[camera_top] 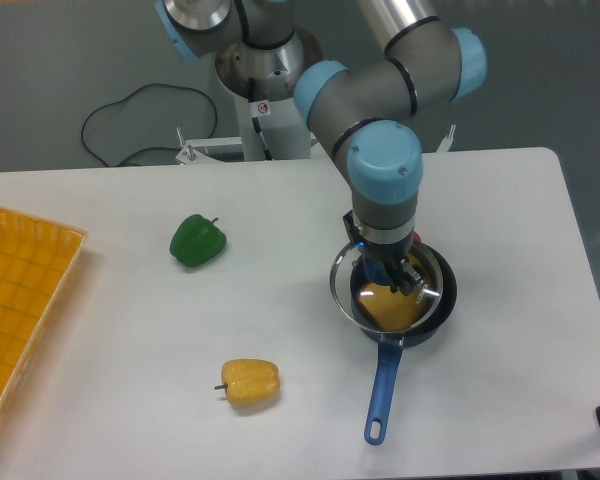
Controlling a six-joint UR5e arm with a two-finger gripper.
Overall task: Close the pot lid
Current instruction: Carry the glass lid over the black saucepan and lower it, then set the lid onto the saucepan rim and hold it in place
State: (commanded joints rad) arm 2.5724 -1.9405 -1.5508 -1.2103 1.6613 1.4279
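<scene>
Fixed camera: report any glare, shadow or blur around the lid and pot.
In the fixed camera view, lighting is even and soft; the lid shows small bright glints on its glass and silver rim. The yellow item shows through the glass. The gripper and the pot are slightly soft, not smeared. The yellow pepper and green pepper cast faint shadows on the table.

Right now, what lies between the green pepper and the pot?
Only bare white table lies between the green pepper and the pot, as the fixed camera shows; the yellow pepper sits nearer the front.
</scene>
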